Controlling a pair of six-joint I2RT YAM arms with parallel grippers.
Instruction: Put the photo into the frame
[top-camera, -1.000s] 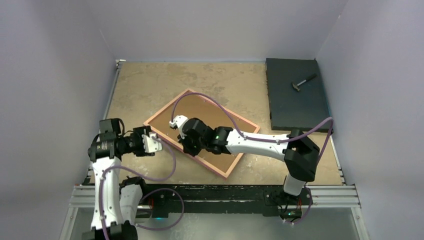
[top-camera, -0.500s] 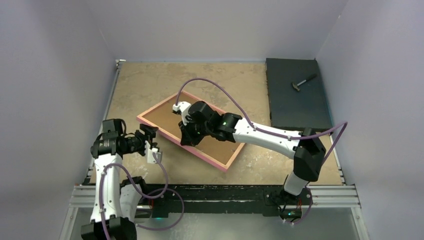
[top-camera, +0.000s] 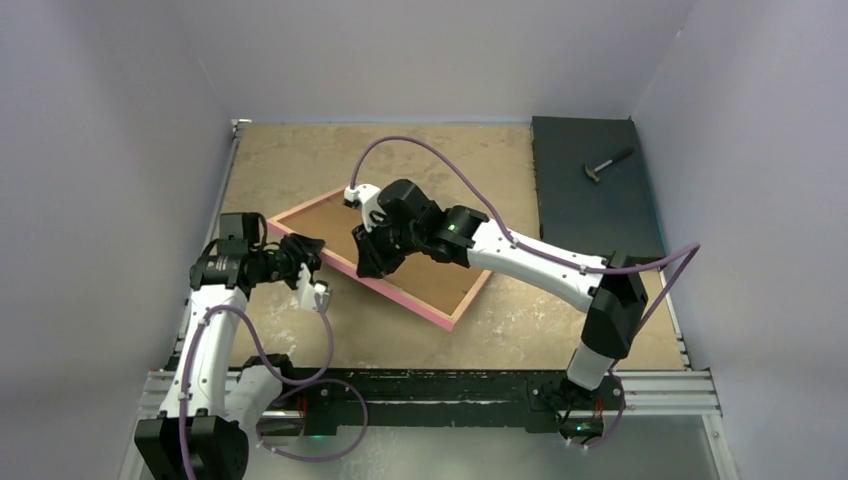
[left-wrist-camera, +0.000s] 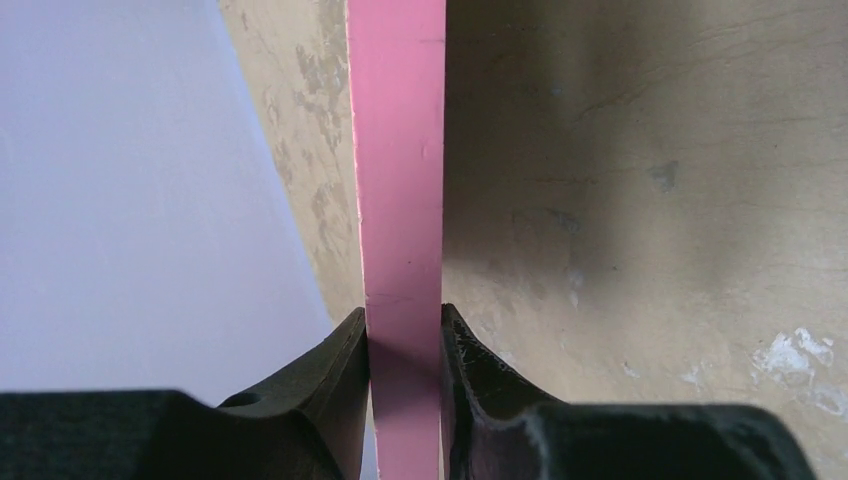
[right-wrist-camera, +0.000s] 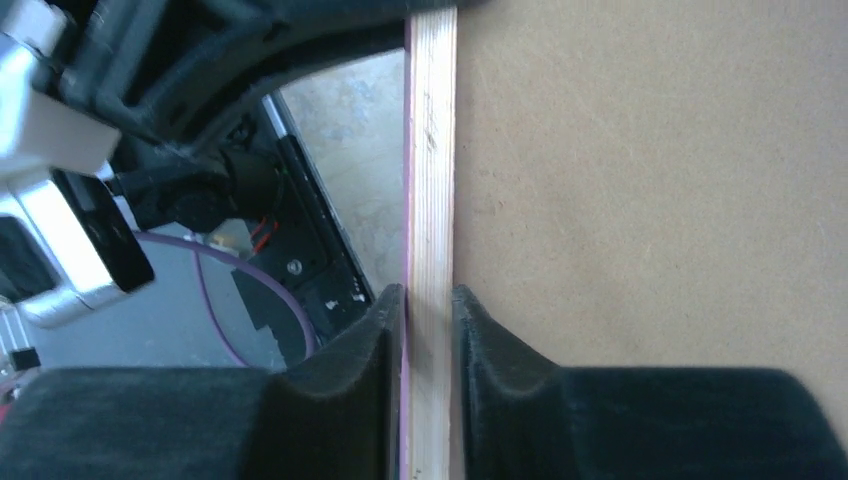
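Frame (top-camera: 412, 303) — large, rectangular, thin pink rim, back side up; set corner-wise over the tan, worn table (top-camera: 290, 165), somewhat left of centre, near edge running from the left down toward the right. Seated in the back, a plain brown backing board (top-camera: 440, 282). Raised off the surface, at least along the held edge. Held at two places along the near-left edge. Close to the left corner, left gripper (top-camera: 303, 250), clenched on the rim: in the left wrist view, dark fingers (left-wrist-camera: 335, 400) pressed to both sides of the pink strip, tabletop beyond on the right, lilac wall on the left. Farther along the same edge, toward its middle, right gripper (top-camera: 368, 268), reaching in from the right across the board. In the right wrist view, fingers (right-wrist-camera: 340, 390) close against either side of the pale wood edge of the rim, a thin pink line down its outer side, brown board to the right — grasping the frame, no gap to be made out. At the far right corner of the table, well apart from the frame, a dark rectangular mat (top-camera: 590, 215), with a small hammer (top-camera: 608, 165) lying on its far part.
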